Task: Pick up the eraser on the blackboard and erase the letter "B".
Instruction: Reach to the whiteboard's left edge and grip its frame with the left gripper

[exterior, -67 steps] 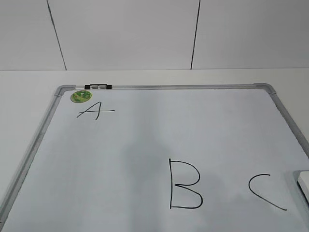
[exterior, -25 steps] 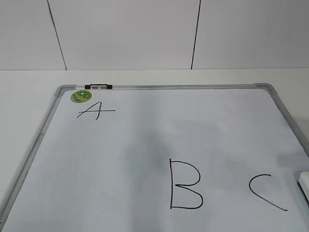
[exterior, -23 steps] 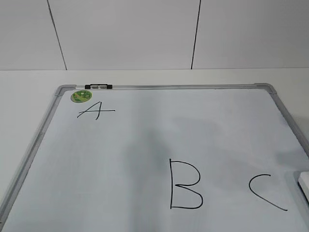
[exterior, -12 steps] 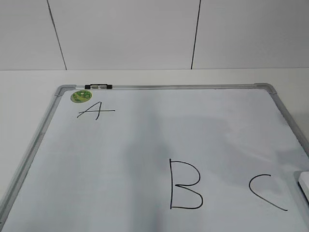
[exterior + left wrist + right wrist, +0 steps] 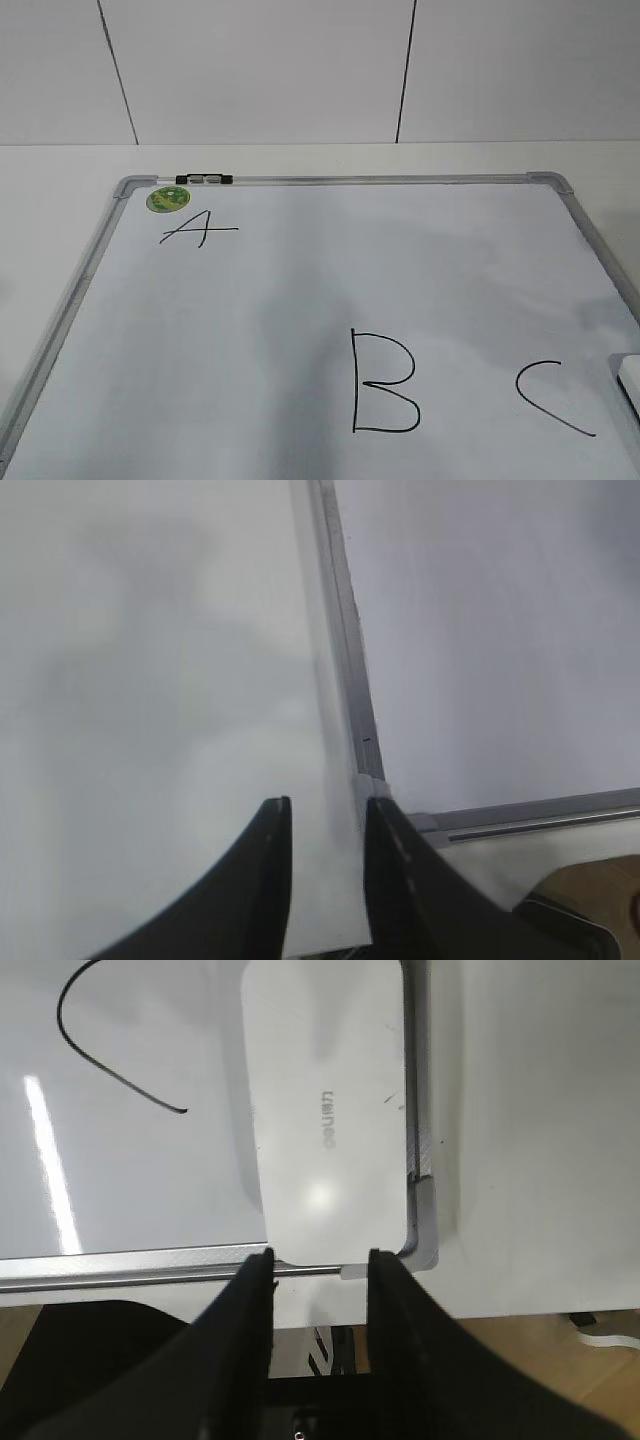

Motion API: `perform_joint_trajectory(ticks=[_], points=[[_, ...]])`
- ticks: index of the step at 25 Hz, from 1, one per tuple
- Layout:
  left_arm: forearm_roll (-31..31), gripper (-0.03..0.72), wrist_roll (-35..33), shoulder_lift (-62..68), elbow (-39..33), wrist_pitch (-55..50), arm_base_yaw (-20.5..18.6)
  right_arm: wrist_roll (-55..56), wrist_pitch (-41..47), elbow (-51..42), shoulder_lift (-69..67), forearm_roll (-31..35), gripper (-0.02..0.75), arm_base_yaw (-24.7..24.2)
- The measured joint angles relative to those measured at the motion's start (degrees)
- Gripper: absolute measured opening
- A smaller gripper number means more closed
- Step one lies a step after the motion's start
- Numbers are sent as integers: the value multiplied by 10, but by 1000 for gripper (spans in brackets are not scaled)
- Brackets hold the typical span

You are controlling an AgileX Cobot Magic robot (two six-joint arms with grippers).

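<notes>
Since the earliest exterior frame, nothing on the board has shifted; only the soft shadows on its right half have drifted, and slightly less of the eraser shows at the right edge.

Item 1: the blackboard (image 5: 330, 290), white writing surface, silver-grey frame, lying flat on a pale table (image 5: 60, 165).
Item 2: the letter "B" (image 5: 384, 382), black, rounded, whole and unerased, at 6 o'clock on the board.
Item 3: letter "A" (image 5: 197, 229), small, slanted, at 10 o'clock.
Item 4: letter "C" (image 5: 552, 396), curved, at 4 o'clock, between the "B" and the eraser.
Item 5: the eraser (image 5: 327, 1110), white rounded block, grey lettering on top, lying flat on the board's corner at 4 o'clock, against the frame.
Item 6: green disc (image 5: 167, 199), just above the "A".
Item 7: marker (image 5: 204, 179), resting on the top frame rail at 11 o'clock.
Item 8: right gripper (image 5: 320, 1260), fingers spread a little, over the eraser's near end, holding nothing.
Item 9: left gripper (image 5: 327, 810), fingers slightly apart, empty, over the board's frame corner.
</notes>
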State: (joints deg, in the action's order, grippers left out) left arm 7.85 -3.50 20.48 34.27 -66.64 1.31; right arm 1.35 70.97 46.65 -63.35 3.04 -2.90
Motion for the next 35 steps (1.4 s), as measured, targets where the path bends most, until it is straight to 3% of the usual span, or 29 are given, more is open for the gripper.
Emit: perform_joint_trajectory(ticks=[7,11,15,30,33,35], points=[[16,200,0,135,66,-32,0,-84,-4,20,-41,45,278,-133],[17,201,0,224,125,-44,0,-140,-7,31,-65,92,278,-166],[21,202,6,311,179,-45,0,-174,-8,32,-77,132,278,-168],[11,203,8,663,344,-28,6,-187,-8,33,-76,129,279,-168],[-14,203,8,708,375,-8,32,-176,-9,33,-76,126,338,-162],[-24,203,8,736,391,9,49,-160,-9,33,-76,124,454,-148]])
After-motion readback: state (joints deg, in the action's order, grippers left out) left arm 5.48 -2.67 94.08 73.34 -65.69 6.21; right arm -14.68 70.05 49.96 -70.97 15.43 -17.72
